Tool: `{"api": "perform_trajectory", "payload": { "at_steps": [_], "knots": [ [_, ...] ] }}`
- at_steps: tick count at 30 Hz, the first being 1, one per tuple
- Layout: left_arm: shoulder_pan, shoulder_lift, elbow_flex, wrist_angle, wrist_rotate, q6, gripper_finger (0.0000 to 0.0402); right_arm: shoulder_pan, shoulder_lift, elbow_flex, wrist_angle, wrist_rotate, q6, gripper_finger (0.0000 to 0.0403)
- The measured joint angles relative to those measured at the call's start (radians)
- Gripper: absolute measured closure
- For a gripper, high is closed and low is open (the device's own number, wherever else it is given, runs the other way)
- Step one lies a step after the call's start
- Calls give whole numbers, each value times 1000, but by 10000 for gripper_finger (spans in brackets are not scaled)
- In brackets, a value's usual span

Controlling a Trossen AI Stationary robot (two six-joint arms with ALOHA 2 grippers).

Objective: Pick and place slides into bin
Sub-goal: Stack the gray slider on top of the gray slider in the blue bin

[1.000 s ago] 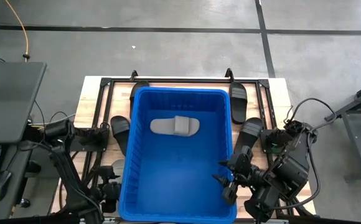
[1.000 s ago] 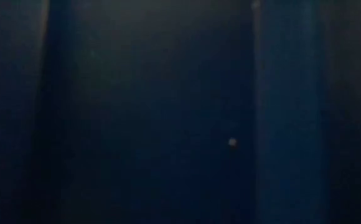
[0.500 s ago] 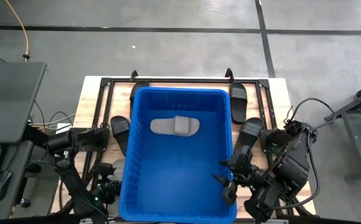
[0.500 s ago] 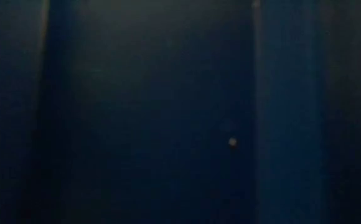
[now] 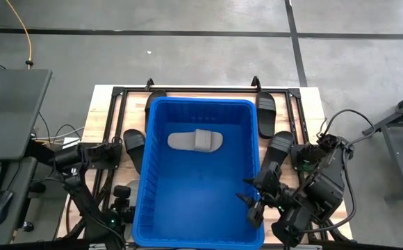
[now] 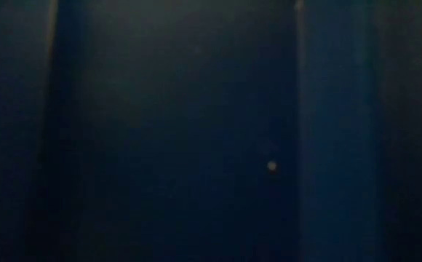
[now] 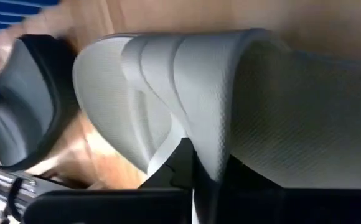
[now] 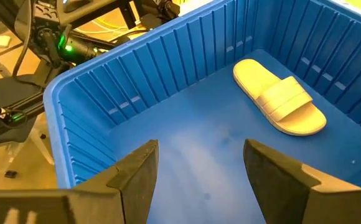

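Observation:
The blue bin (image 5: 153,173) fills the middle of the wooden table, with one light grey slide (image 5: 194,141) lying flat on its floor. Black slides lie outside it: at the far left (image 5: 155,99), on the left (image 5: 133,142), at the far right (image 5: 265,111) and on the right (image 5: 278,149). Beside the bin's near left corner lies another light grey slide (image 7: 187,87), and my left gripper (image 5: 123,206) is down on it, shut beside its strap. My right gripper (image 8: 199,180) hangs open over the bin's near right corner. The low view is dark. My left gripper is empty at the edge of the light grey slide's wide strap, with one dark finger (image 7: 180,165) showing against the strap's inner side. The fingers come steeply from above. The slide lies on the wooden table next to a black slide (image 7: 25,106).
A black metal frame (image 5: 187,90) runs round the bin on the table top. A grey desk with a keyboard (image 5: 7,104) stands off the table's left edge. The right arm's body and cables (image 5: 319,187) crowd the near right corner.
My left gripper has sunk onto the light grey slide by the bin's near left corner and has rolled its wrist. The right arm and all the slides have kept still.

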Motion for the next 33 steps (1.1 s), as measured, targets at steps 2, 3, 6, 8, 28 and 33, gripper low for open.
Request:
{"api": "perform_trajectory", "payload": {
  "at_steps": [2, 3, 6, 8, 28, 33],
  "knots": [
    [5, -12, 5, -6, 9, 0, 394, -6, 0, 0, 0, 0, 0, 178],
    [6, -19, 12, -15, 10, -1, 396, -6, 0, 0, -2, 0, 0, 178],
    [5, -50, 26, -59, 22, -19, 397, -12, 0, 0, -9, -2, 0, 178],
    [3, -66, 29, -108, 40, -72, 398, -12, 0, 0, -9, -2, -1, 178],
    [-10, -242, 76, -272, 47, -416, 401, -11, 0, 0, -42, 9, -8, 178],
    [-10, -298, 115, -303, 2, -490, 401, -11, 0, 0, -42, 43, 10, 178]
  ]
}}
